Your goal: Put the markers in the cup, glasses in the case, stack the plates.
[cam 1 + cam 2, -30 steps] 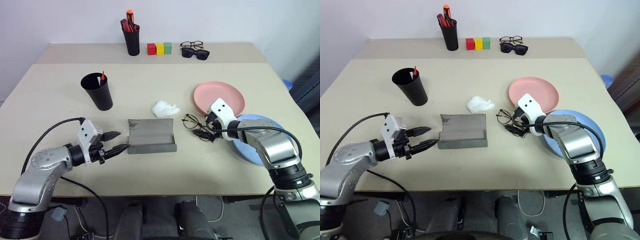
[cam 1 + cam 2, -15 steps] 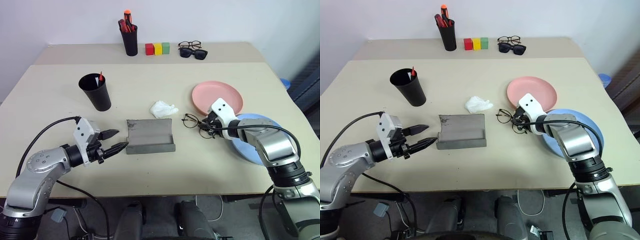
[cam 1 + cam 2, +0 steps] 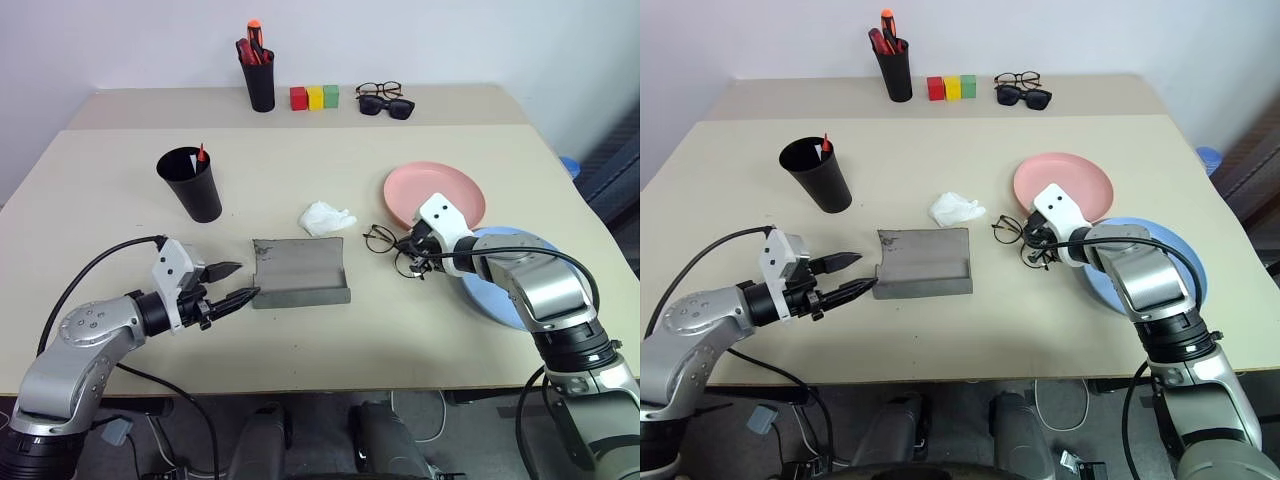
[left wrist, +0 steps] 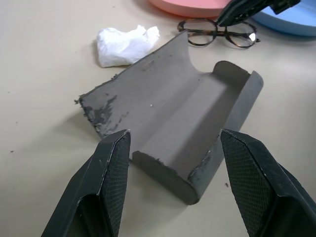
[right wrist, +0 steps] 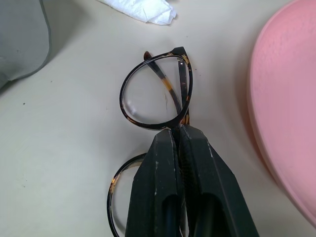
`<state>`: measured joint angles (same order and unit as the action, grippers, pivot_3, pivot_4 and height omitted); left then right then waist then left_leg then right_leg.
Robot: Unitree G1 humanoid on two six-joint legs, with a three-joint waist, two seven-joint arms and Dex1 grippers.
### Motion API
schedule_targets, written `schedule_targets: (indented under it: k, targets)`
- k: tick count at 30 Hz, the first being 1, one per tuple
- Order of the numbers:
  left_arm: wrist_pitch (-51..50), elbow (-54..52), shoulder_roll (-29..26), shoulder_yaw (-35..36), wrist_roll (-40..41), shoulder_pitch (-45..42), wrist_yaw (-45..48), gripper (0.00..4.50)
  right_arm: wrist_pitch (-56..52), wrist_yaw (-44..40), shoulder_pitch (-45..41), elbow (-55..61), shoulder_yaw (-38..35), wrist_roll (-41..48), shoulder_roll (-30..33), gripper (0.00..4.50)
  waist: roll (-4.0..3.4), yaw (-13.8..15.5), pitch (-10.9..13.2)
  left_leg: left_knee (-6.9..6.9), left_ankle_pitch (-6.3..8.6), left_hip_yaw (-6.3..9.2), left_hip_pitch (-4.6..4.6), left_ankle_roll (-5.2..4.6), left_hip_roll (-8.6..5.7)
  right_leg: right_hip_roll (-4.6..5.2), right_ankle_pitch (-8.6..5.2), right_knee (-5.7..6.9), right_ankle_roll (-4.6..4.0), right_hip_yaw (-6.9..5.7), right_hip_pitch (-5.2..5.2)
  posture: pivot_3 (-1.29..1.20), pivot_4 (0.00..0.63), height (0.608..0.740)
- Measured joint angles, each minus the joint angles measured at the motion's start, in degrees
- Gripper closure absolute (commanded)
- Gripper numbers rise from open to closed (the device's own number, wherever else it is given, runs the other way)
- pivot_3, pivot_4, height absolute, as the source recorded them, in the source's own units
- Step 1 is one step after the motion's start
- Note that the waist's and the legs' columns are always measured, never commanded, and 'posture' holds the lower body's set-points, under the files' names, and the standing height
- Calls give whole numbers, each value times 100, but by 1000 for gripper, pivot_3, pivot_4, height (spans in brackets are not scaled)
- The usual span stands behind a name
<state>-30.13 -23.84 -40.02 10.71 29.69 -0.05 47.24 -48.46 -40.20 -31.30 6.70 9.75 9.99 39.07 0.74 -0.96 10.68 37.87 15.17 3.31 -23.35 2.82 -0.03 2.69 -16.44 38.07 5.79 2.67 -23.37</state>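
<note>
Presently right gripper (image 5: 177,132) clenched on glasses (image 5: 155,98) bridge; left gripper (image 4: 173,143) spread beside empty case (image 4: 177,128); plates (image 3: 435,192) unstacked.

plain lab-like test room, beige tables (image 3: 330,330) against bare white wall (image 3: 450,40), coloured blocks (image 3: 315,97), cabling (image 3: 95,270)

Counted on table:
- Two plates: pink plate (image 3: 436,192), right of centre; blue plate (image 3: 505,290), lower right.
- Two black containers: cup (image 3: 191,184), left of centre; pen pot (image 3: 262,84), top centre.
- Two pairs of eyewear at top: spectacles (image 3: 381,89), sunglasses (image 3: 390,106).
- One more pair, glasses (image 3: 385,240), centre right.
- One grey case (image 3: 300,272), centre.
- Three coloured blocks (image 3: 315,97), top.
- One white wad (image 3: 326,217), centre.
- Two grippers: left gripper (image 3: 232,285), right gripper (image 3: 418,256).
</note>
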Motion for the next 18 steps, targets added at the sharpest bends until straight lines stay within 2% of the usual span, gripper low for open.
schedule_targets:
  k: [7,10,14,18]
  targets:
    - [460,652,-61,444,-300,166,-143,1560,651,-573,-433,899,122,101,-16,4432,-2,-21,1,-2,1,0,0,-1,2,-1,0,0,0,0,-4,0,150,740]
    - [605,1056,-123,597,-392,263,-98,1560,989,-828,-725,1049,558,78,-292,4432,0,-18,0,-2,1,2,0,-1,3,-1,0,-1,0,-3,-2,0,150,740]
    - [709,1250,-250,711,-412,368,48,1560,1498,-967,-1031,559,1332,-184,-936,4432,-1,-16,1,-1,1,0,0,-1,2,5,0,-1,0,-3,-4,0,150,740]
    - [701,1193,-255,828,-391,426,92,1560,2139,-1028,-1425,-248,1654,-517,-1332,4432,0,9,0,-1,1,2,-1,0,1,10,0,-1,0,-5,-3,0,150,740]
